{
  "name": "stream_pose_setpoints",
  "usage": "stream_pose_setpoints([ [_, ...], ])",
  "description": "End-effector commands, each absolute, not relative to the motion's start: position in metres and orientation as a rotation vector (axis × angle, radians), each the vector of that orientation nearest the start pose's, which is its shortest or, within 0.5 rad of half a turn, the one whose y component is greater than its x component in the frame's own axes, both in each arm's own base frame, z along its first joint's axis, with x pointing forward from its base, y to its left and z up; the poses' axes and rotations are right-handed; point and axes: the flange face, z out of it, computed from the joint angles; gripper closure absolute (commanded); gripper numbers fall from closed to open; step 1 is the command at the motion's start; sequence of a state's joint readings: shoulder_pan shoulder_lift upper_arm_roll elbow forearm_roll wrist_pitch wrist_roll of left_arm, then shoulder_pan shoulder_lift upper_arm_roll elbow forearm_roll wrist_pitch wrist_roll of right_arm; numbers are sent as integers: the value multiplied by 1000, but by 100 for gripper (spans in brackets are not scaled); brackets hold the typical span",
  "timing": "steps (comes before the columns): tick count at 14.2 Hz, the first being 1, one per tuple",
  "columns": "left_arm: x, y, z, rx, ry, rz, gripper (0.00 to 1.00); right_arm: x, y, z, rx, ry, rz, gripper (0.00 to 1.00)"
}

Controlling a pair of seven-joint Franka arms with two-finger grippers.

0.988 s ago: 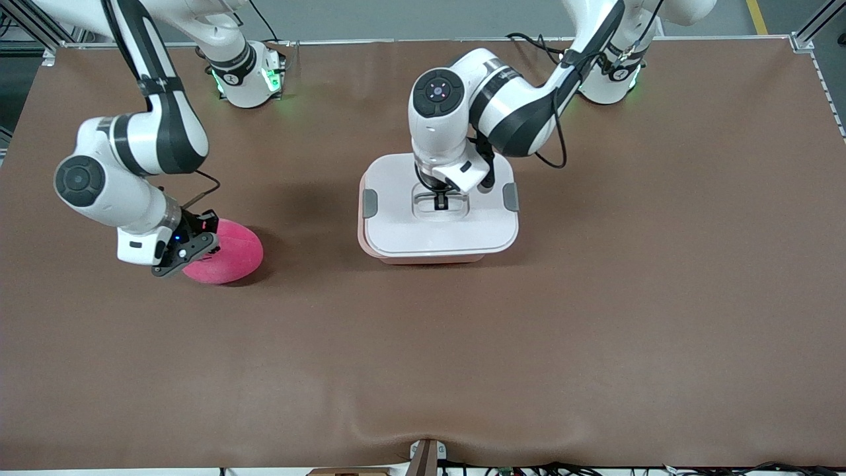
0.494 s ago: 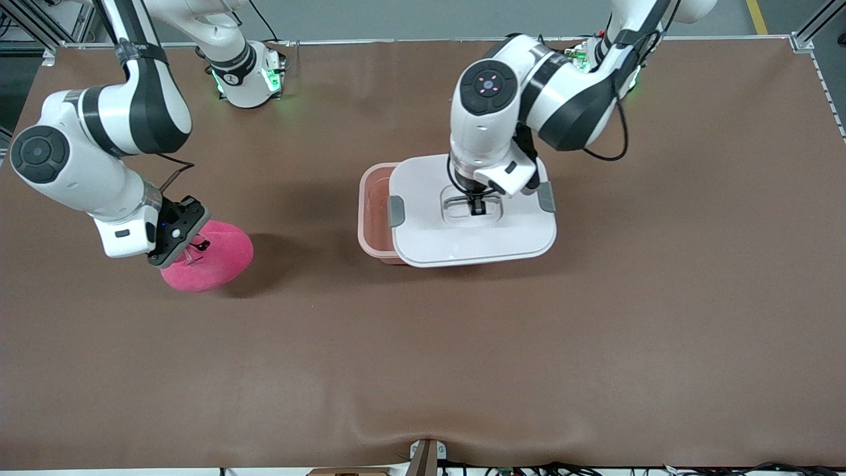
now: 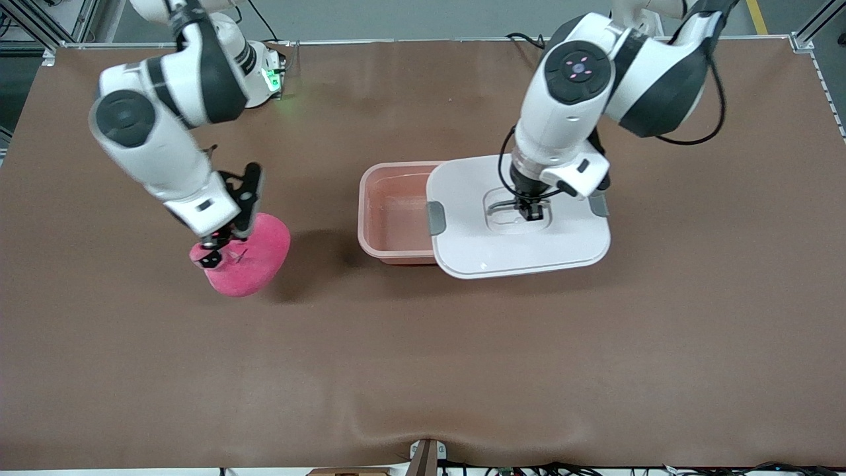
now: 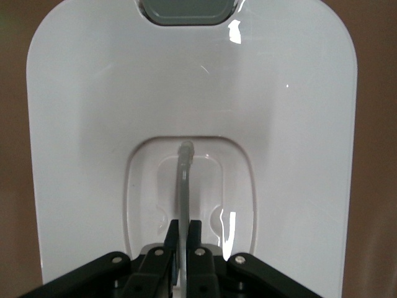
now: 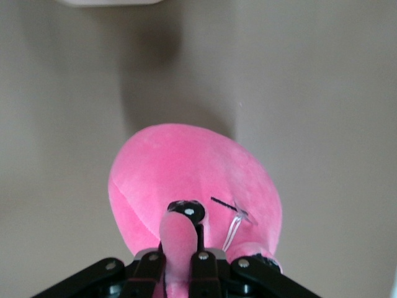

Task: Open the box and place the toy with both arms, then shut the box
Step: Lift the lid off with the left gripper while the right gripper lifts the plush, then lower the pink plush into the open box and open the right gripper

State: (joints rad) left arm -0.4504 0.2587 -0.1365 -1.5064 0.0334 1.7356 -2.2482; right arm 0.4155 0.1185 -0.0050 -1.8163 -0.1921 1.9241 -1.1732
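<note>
The box (image 3: 394, 215) is a pale pink tub standing open, with nothing in the part that shows. Its white lid (image 3: 522, 254) hangs level from my left gripper (image 3: 529, 213), still covering the tub's edge toward the left arm's end of the table. In the left wrist view that gripper (image 4: 184, 226) is shut on the thin handle (image 4: 184, 180) in the lid's (image 4: 186, 93) recess. My right gripper (image 3: 211, 256) is shut on a pinch of the hot-pink plush toy (image 3: 250, 261), which hangs over the table toward the right arm's end. The right wrist view shows the toy (image 5: 186, 167) in the right gripper (image 5: 183, 248).
Grey clips (image 3: 436, 218) (image 3: 599, 205) sit on the lid's two short sides. The brown table cover (image 3: 423, 370) is bare nearer the front camera. The toy's shadow (image 3: 317, 248) lies between it and the tub.
The left gripper lifted the lid off the box and carried it toward the left arm's end, uncovering the tub. The right gripper raised the toy off the table and swung it toward the box.
</note>
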Motion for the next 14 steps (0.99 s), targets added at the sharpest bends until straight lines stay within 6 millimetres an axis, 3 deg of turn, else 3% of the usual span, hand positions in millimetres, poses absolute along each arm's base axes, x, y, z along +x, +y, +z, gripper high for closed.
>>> stream_pose_setpoints([
  [1, 531, -319, 542, 2161, 2310, 20, 100, 515, 298, 499, 1710, 2262, -187, 100],
  [4, 529, -297, 564, 2166, 2300, 27, 100, 465, 375, 504, 1306, 2261, -232, 100],
  [6, 530, -279, 577, 2131, 2329, 16, 100, 429, 426, 500, 1144, 2247, -272, 100],
  [10, 532, -246, 586, 2193, 2313, -6, 100, 410, 491, 460, 1058, 2219, -445, 100],
  [14, 541, -201, 596, 2180, 2270, -118, 100, 385, 531, 421, 963, 2206, -542, 100],
])
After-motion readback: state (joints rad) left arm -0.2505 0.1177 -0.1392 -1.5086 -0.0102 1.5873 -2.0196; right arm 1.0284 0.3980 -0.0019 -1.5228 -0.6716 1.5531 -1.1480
